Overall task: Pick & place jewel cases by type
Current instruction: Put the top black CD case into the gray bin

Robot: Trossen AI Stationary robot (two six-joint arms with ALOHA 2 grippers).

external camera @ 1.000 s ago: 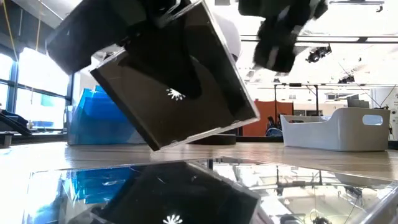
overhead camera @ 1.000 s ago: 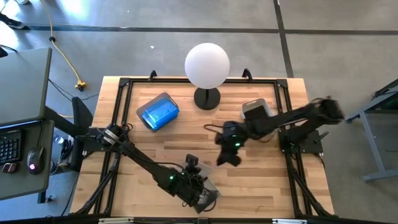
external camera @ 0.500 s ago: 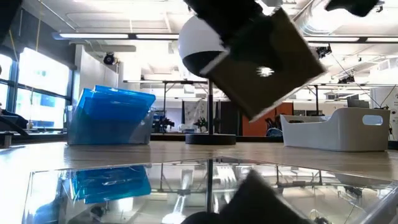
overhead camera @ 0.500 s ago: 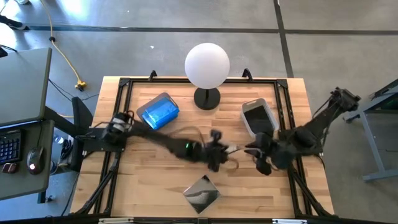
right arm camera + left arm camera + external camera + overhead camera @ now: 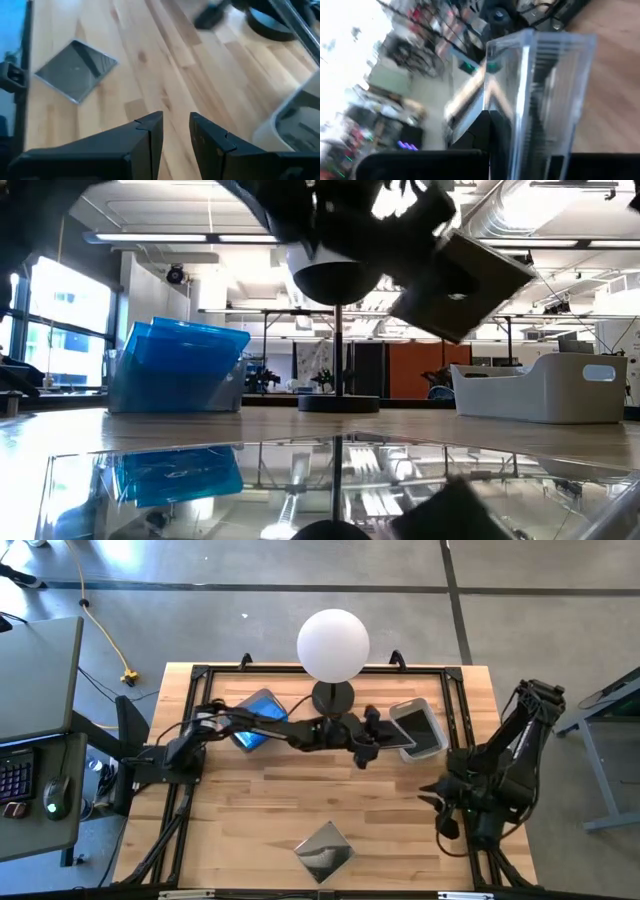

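Observation:
My left gripper (image 5: pixel 378 738) reaches across the table's middle to the left rim of the grey bin (image 5: pixel 432 732) and is shut on a dark jewel case (image 5: pixel 465 272), which hangs tilted in the air. Another dark jewel case (image 5: pixel 325 850) lies flat on the table near the front edge; the right wrist view shows it too (image 5: pixel 75 70). Blue jewel cases stand in the bin at the far left (image 5: pixel 255 718). My right gripper (image 5: pixel 440 808) hangs near the table's right edge, open by a narrow gap (image 5: pixel 176 131), with nothing between its fingers. My left gripper pinches the dark jewel case between its two fingers at the case's edge (image 5: pixel 520 125), which shows edge-on in the wrist view. The fingers come nearly level from the table's left side. The case is lifted clear of the table and tilted, one corner lowest.
A lamp with a white globe (image 5: pixel 333 645) stands on a black foot (image 5: pixel 333 698) at the far middle, just behind my left arm. A black frame (image 5: pixel 190 700) runs around the table top. Bare wood lies between the near case and the bins.
My left gripper has swung from the table's near edge up and toward the far right, to the grey bin, carrying the dark case lifted clear; the wrist has rolled and the case has turned. My right gripper has drawn back from the table's middle toward the right edge.

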